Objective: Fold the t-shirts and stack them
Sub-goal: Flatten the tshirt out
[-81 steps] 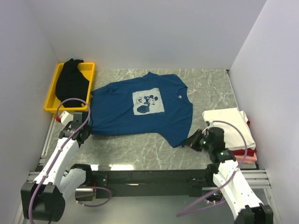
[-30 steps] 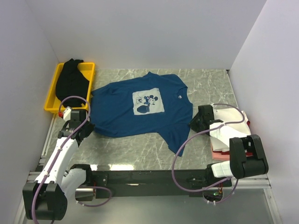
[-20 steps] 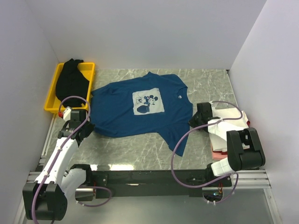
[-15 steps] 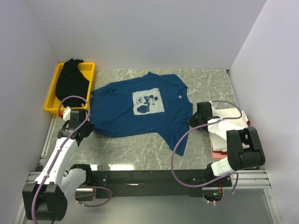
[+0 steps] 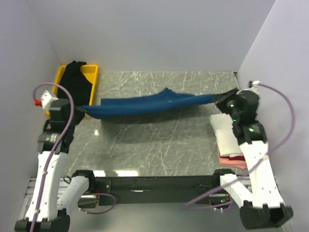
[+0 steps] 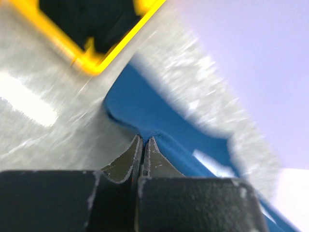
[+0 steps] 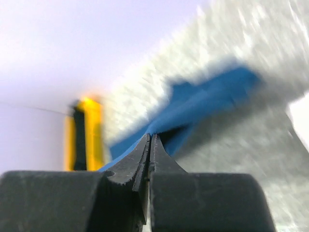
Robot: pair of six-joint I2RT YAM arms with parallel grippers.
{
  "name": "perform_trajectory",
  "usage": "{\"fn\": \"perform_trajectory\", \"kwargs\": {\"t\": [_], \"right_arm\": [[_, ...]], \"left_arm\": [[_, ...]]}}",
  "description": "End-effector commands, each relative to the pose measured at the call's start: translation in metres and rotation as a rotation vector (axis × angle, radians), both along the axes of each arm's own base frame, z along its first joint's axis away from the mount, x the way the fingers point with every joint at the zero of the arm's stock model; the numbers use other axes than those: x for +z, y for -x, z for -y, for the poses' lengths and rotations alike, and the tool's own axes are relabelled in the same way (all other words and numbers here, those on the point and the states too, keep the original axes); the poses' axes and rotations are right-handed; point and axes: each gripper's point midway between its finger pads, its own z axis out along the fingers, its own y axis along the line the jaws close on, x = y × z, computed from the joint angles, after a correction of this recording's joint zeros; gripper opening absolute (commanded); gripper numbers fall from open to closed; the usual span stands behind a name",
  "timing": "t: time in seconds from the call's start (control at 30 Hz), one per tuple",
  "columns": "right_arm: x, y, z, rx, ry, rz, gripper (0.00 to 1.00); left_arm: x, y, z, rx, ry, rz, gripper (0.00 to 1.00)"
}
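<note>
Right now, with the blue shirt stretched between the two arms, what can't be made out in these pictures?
- Print on the dark blue t-shirt: top view, the cloth hangs bunched in a band, hiding it.
- Lower shirts of the folded stack: top view, the white t-shirt and right arm cover them; only pink and red edges show.
- Black t-shirt: left wrist view, cut off by the top edge, blurred.

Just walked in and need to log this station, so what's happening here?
Both arms hold the dark blue t-shirt stretched between them above the marble table: the left pincer is shut on its left end, the right pincer on its right end. A black t-shirt lies in the yellow bin at the far left, and a stack of folded shirts, white on top, sits at the right edge.
</note>
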Motion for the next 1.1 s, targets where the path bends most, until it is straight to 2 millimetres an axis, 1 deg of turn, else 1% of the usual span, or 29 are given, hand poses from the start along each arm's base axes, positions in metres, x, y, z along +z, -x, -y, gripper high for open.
{"fn": "perform_trajectory", "kwargs": {"t": [0.0, 0.03, 0.07, 0.13, 0.17, 0.2, 0.23, 0.27, 0.33, 0.37, 0.43, 0.47, 0.5, 0.53, 0.57, 0.6, 0.63, 0.67, 0.7, 0.73, 0.77, 0.8, 0.83, 0.87, 0.9, 0.93, 1.0, 1.03, 1.07], "right_arm": [[0.069, 0.035, 0.008, -0.015, 0.02, 0.116, 0.0], [0.08, 0.044, 0.009, -0.023, 0.02, 0.125, 0.0], [0.111, 0.056, 0.01, -0.028, 0.019, 0.197, 0.0], [0.134, 0.069, 0.012, -0.036, 0.021, 0.248, 0.0], [0.154, 0.079, 0.012, -0.038, 0.017, 0.289, 0.0], [0.161, 0.083, 0.013, -0.04, 0.016, 0.306, 0.0], [0.168, 0.085, 0.013, -0.04, 0.015, 0.323, 0.0], [0.179, 0.086, 0.013, -0.04, 0.016, 0.344, 0.0], [0.192, 0.085, 0.013, -0.037, 0.027, 0.372, 0.0], [0.194, 0.077, 0.012, -0.032, 0.028, 0.371, 0.0], [0.203, 0.066, 0.01, -0.019, 0.028, 0.404, 0.0], [0.2, 0.053, 0.008, -0.011, 0.027, 0.39, 0.0], [0.2, 0.045, 0.007, -0.005, 0.023, 0.393, 0.0], [0.206, 0.036, 0.006, -0.002, 0.017, 0.422, 0.0], [0.2, 0.018, 0.003, 0.012, 0.014, 0.399, 0.0], [0.208, 0.008, 0.002, 0.015, 0.011, 0.431, 0.0], [0.209, -0.001, 0.0, 0.022, 0.006, 0.44, 0.0], [0.202, -0.023, -0.001, 0.026, 0.002, 0.422, 0.0], [0.203, -0.033, -0.002, 0.035, -0.001, 0.427, 0.0], [0.222, -0.04, -0.002, 0.036, -0.003, 0.483, 0.0], [0.214, -0.064, -0.001, 0.034, -0.006, 0.458, 0.0], [0.219, -0.074, -0.003, 0.043, -0.01, 0.469, 0.0], [0.246, -0.077, -0.004, 0.051, -0.015, 0.537, 0.0], [0.24, -0.099, -0.006, 0.061, -0.02, 0.518, 0.0], [0.248, -0.107, -0.008, 0.071, -0.026, 0.531, 0.0], [0.266, -0.117, -0.009, 0.078, -0.029, 0.561, 0.0], [0.281, -0.124, -0.011, 0.089, -0.027, 0.585, 0.0], [0.299, -0.125, -0.012, 0.094, -0.031, 0.624, 0.0], [0.306, -0.125, -0.012, 0.098, -0.036, 0.635, 0.0]], "left_arm": [[0.079, 0.02, -0.012, 0.038, -0.042, 0.18, 0.0], [0.091, 0.024, -0.011, 0.035, -0.043, 0.204, 0.0], [0.116, 0.031, -0.011, 0.032, -0.042, 0.263, 0.0], [0.138, 0.041, -0.013, 0.039, -0.046, 0.315, 0.01], [0.159, 0.049, -0.014, 0.044, -0.055, 0.367, 0.0], [0.168, 0.051, -0.015, 0.047, -0.059, 0.388, 0.0], [0.177, 0.053, -0.016, 0.048, -0.066, 0.405, 0.0], [0.192, 0.053, -0.016, 0.044, -0.069, 0.437, 0.0], [0.206, 0.049, -0.013, 0.029, -0.071, 0.463, 0.0], [0.21, 0.039, -0.011, 0.021, -0.072, 0.465, 0.0], [0.219, 0.028, -0.01, 0.012, -0.075, 0.48, 0.0], [0.217, 0.013, -0.009, 0.01, -0.077, 0.463, 0.0], [0.225, 0.003, -0.009, 0.009, -0.079, 0.492, 0.0], [0.226, -0.006, -0.008, 0.004, -0.082, 0.496, 0.0], [0.22, -0.027, -0.007, -0.001, -0.083, 0.472, 0.0], [0.226, -0.04, -0.005, -0.008, -0.084, 0.497, 0.0], [0.232, -0.05, -0.002, -0.025, -0.087, 0.514, 0.0], [0.221, -0.076, -0.001, -0.027, -0.087, 0.481, 0.0], [0.222, -0.088, -0.001, -0.031, -0.09, 0.486, 0.0], [0.244, -0.099, 0.0, -0.036, -0.101, 0.547, 0.0], [0.232, -0.129, 0.003, -0.055, -0.098, 0.51, 0.0], [0.235, -0.142, 0.002, -0.059, -0.094, 0.516, 0.0], [0.265, -0.148, 0.003, -0.072, -0.097, 0.581, 0.0], [0.252, -0.178, 0.009, -0.109, -0.087, 0.549, 0.0], [0.258, -0.188, 0.012, -0.128, -0.082, 0.562, 0.0], [0.274, -0.202, 0.003, -0.118, -0.094, 0.592, 0.0], [0.29, -0.212, 0.001, -0.138, -0.096, 0.623, 0.0], [0.308, -0.217, 0.001, -0.147, -0.103, 0.664, 0.0], [0.314, -0.217, -0.004, -0.147, -0.106, 0.675, 0.0]]}}
